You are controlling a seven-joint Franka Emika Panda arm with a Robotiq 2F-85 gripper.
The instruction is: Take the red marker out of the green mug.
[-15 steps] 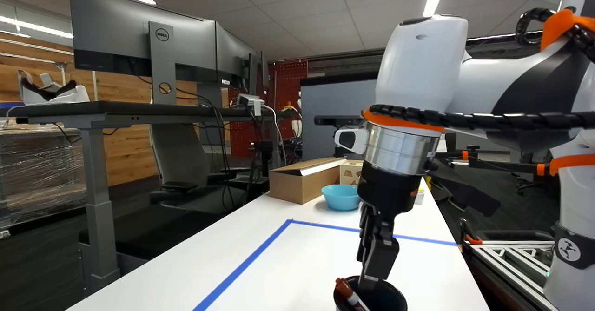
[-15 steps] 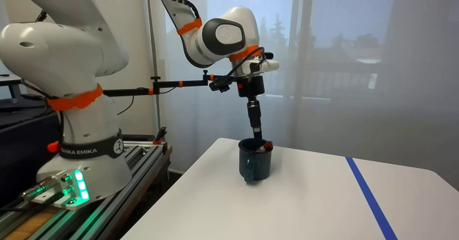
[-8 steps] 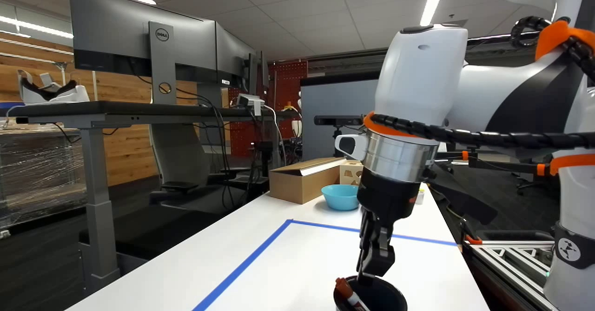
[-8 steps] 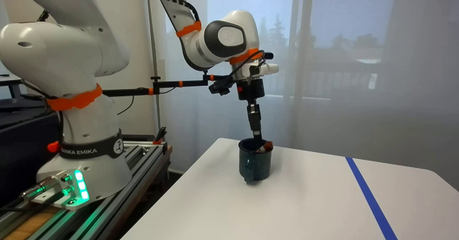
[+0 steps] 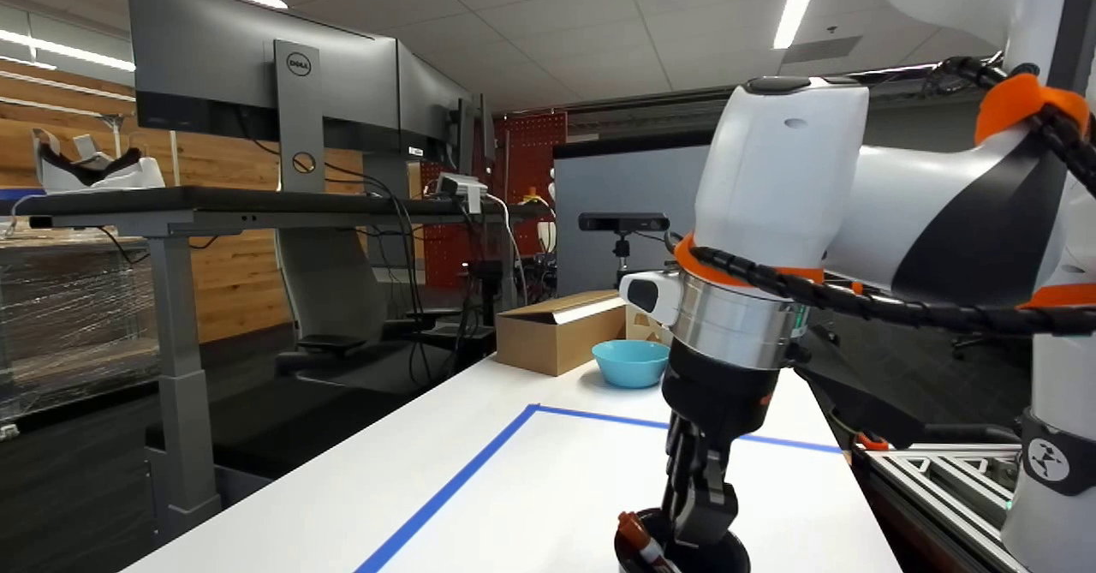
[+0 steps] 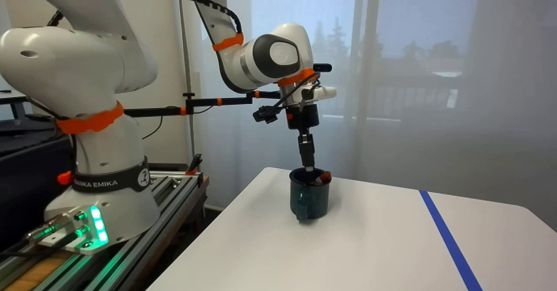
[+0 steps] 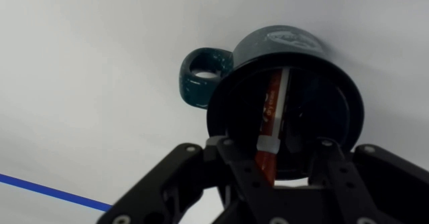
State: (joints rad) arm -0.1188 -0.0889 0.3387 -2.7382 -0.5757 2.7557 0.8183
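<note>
The dark green mug (image 6: 309,204) stands upright on the white table, and its dark rim shows in an exterior view (image 5: 738,554). The red marker (image 7: 273,106) leans inside it, with its red cap end sticking up over the rim in both exterior views (image 5: 635,528) (image 6: 324,177). My gripper (image 5: 685,523) points down into the mug's mouth, with its fingertips below the rim, beside the marker. In the wrist view the gripper (image 7: 268,140) is open, one finger on each side of the marker. The fingertips are hard to see against the dark inside of the mug.
A light blue bowl (image 5: 629,362) and a cardboard box (image 5: 556,333) stand farther back on the table. Blue tape (image 5: 462,479) marks lines on the tabletop. The mug's handle (image 7: 197,90) sticks out to the left in the wrist view.
My gripper and arm have moved down, and the fingertips have gone deeper into the mug. The mug and the marker have not visibly moved.
</note>
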